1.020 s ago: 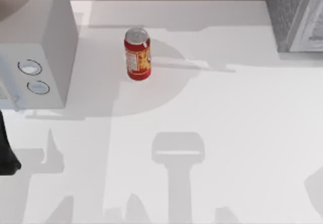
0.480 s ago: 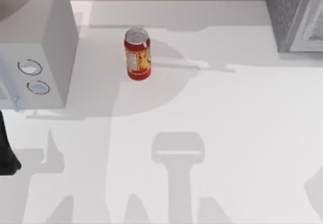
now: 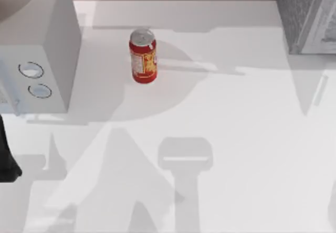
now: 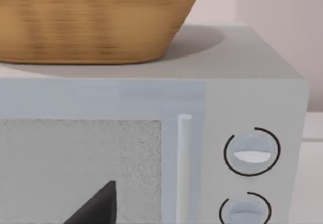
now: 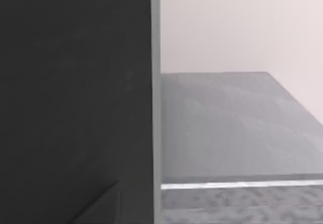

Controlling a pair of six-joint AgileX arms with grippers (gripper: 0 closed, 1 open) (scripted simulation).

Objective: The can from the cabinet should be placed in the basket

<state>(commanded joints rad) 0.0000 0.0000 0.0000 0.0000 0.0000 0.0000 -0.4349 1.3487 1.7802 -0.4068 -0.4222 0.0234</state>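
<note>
Inspection from the top view finds the can standing upright on the white table, long axis vertical, out in the open between the pale box with two ring dials at the left and the dark grey speckled cabinet at the far right corner. Part of the left arm is showing as a dark shape at the left edge; by that evidence the left arm is lying nearer the can, which sits to its right and farther up the table. Materials: the can is smooth red metal with a silver top and yellow-and-white label; the cabinet is rough-grained with a lighter framed front. In the left wrist view, a woven, straw-coloured basket is resting on top of the pale box, whose front is showing a slim handle and two dials; a dark fingertip is intruding, but I cannot tell how wide that gripper stands or whether it is holding anything. In the right wrist view, a dark flat panel is standing close beside a grey speckled surface; the right gripper's state cannot be judged.
</note>
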